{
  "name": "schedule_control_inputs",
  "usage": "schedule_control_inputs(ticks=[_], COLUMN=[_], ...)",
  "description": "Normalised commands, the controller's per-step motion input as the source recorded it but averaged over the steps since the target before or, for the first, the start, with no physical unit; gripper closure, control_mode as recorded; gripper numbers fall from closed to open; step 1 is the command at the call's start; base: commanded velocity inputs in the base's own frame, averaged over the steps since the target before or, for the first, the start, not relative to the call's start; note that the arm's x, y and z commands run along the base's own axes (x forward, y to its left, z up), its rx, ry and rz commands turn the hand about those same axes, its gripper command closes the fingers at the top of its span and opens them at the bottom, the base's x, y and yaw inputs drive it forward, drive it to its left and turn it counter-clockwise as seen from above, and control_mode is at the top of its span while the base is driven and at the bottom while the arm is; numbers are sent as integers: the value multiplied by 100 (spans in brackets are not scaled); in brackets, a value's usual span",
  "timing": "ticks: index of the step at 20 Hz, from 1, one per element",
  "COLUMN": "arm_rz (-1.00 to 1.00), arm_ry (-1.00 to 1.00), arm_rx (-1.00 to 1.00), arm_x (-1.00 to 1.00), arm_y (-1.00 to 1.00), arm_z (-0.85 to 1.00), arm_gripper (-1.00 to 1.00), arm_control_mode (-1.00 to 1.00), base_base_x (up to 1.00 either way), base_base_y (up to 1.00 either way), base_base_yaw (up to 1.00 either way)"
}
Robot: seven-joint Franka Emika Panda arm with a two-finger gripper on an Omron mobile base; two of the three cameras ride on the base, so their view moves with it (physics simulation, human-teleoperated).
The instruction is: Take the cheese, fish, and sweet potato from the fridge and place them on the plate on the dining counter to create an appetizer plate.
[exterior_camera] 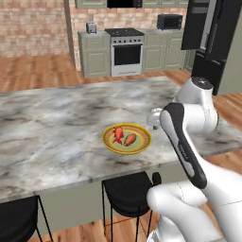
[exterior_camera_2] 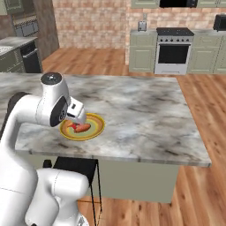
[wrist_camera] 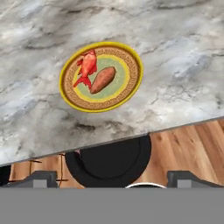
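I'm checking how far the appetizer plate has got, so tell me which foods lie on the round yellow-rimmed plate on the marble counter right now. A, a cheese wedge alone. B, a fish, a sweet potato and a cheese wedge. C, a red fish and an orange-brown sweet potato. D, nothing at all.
C: the hand view shows the red fork-tailed fish and the orange-brown oval sweet potato side by side on the round yellow-rimmed plate, with no cheese wedge on it.

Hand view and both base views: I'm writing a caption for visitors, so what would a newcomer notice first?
The yellow-rimmed plate on the marble dining counter, near its stool-side edge, draws the eye. On it lie the red fish and the orange-brown sweet potato, side by side. The open, empty end effector hangs over a black stool.
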Motion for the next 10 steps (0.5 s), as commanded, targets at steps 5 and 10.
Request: schedule_control_inputs(ticks=[5,10], arm_rz=[10,5], arm_ry=[-10,-7], arm_rx=[-5,-7], arm_x=[-100,-98], arm_y=[-8,-1], arm_z=[1,0], arm_gripper=[-100,-100], arm_control_mode=[-100,-100], base_base_x=[0,0], base_base_y=[0,0], base_base_yaw=[0,0])
